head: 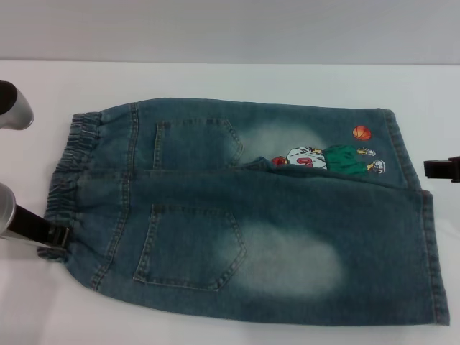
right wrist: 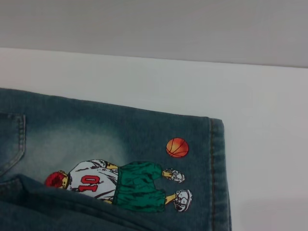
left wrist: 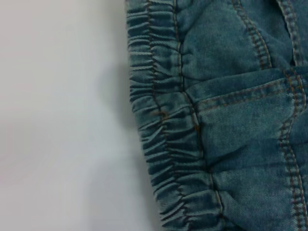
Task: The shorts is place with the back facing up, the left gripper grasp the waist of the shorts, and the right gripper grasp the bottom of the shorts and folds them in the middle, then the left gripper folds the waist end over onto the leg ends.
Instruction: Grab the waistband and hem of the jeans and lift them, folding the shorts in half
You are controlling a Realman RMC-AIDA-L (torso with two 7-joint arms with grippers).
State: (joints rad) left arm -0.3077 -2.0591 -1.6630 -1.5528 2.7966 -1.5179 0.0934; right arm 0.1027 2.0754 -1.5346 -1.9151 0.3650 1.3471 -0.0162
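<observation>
The shorts point(head: 244, 215) lie flat on the white table point(head: 237, 79) with the two back pockets facing up, the waist point(head: 68, 180) toward the robot's left and the leg hems point(head: 431, 251) toward its right. They are thick washed denim, so I judge them fairly heavy for cloth, soft enough to fold yet stiff enough to hold a crease and to drag as one sheet when lifted by an edge. The nearer leg overlaps the farther one along the middle of the shorts, partly covering the cartoon print point(head: 334, 158), with the orange basketball point(head: 362, 133) just beyond it. The best holds look like the gathered elastic band, which is bulky and ridged and should not slip, and the doubled stitched hem at the opposite end. The left gripper point(head: 57, 241) sits at the near corner of the waist, touching or just beside the band; whether its fingers are spread or closed on cloth I cannot tell. The left wrist view shows only the ruffled band point(left wrist: 163, 144), the stitched denim next to it and bare table on the other side. The right gripper point(head: 440, 169) hangs just off the hems, near the printed leg, apart from the fabric; its fingers I cannot judge either. Nothing else lies on the table around the shorts, so only the overlapped leg might snag the fold.
</observation>
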